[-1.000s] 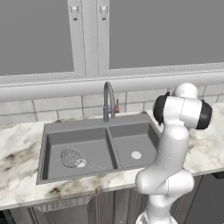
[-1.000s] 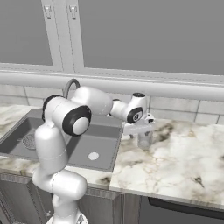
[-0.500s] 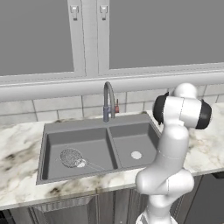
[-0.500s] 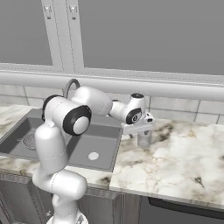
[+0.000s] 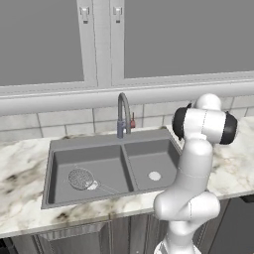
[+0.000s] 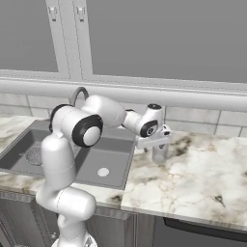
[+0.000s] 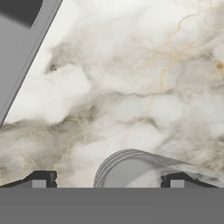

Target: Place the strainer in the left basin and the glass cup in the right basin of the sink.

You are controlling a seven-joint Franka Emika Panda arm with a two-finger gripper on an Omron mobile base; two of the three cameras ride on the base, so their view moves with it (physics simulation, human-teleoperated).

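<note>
The glass cup [image 6: 159, 154] stands upright on the marble counter just right of the sink [image 6: 126, 170]. My gripper [image 6: 159, 146] hangs straight over the cup, open. In the hand view the cup's clear rim [image 7: 131, 167] lies between the two finger tips [image 7: 42, 180], with a gap on the left side; the gripper [image 7: 109, 180] stands open around it. The strainer [image 5: 81, 178] lies on the flat bottom of the left basin [image 5: 106, 163], its wire handle pointing towards the divider. The right basin [image 5: 149, 158] holds just its pale drain [image 5: 154, 175].
The curved faucet [image 5: 122, 114] rises behind the divider, under a window ledge. Marble counter [image 6: 193, 173] spreads to the right of the cup. The sink's rim [image 7: 26, 65] crosses the hand view's upper left corner. My arm's white elbow [image 6: 79, 126] hangs over the sink.
</note>
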